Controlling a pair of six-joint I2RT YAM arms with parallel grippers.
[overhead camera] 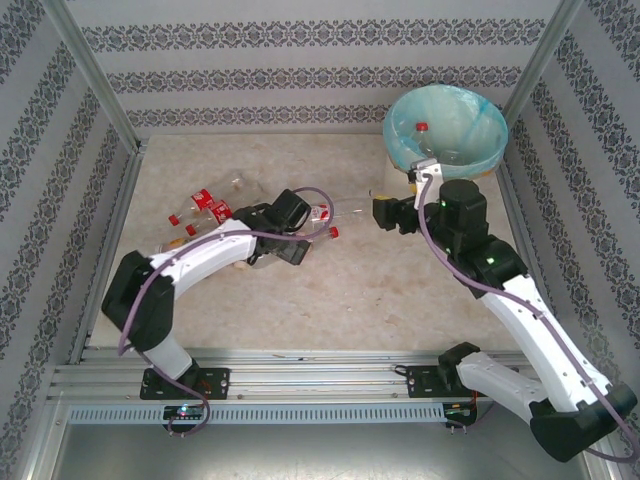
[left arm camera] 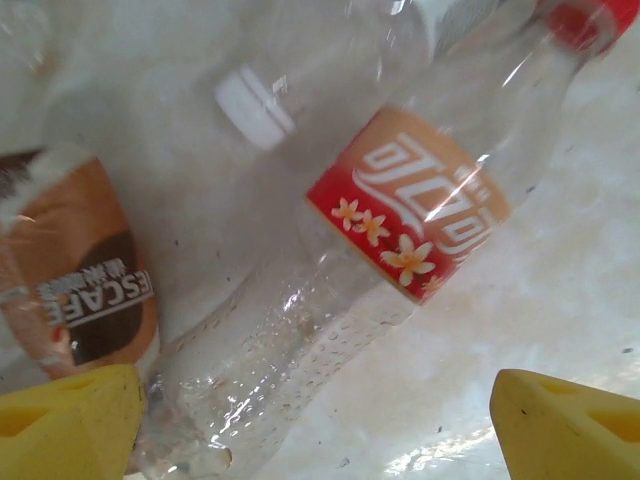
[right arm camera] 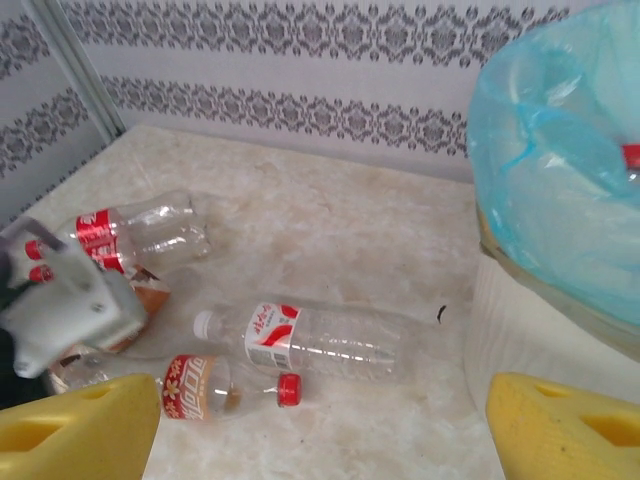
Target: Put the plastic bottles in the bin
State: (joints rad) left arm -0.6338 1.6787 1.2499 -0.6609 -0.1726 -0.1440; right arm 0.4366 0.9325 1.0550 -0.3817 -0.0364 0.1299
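Beige marble tabletop (overhead camera: 400, 300) | plastic bottles (overhead camera: 210, 210) are scattered well apart from bin (overhead camera: 445, 125), one lies inside | left gripper (left arm camera: 320, 430) is spread astride red-labelled bottle (left arm camera: 410, 205), seemingly for pickup | right gripper (right arm camera: 320, 420) is held spread, empty, beside bin

Plastic bottles (overhead camera: 210, 208) lying on the table (overhead camera: 340, 290) at left, bin (overhead camera: 478, 120) at far right, one bottle (overhead camera: 426, 142) inside it

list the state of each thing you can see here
left pincer, open, nothing held
right pincer, open, nothing held
bin, upright, lined
bottle in bin, red cap on
flower-label bottle, lying on its side, red cap on
white-capped bottle, lying on its side, capped
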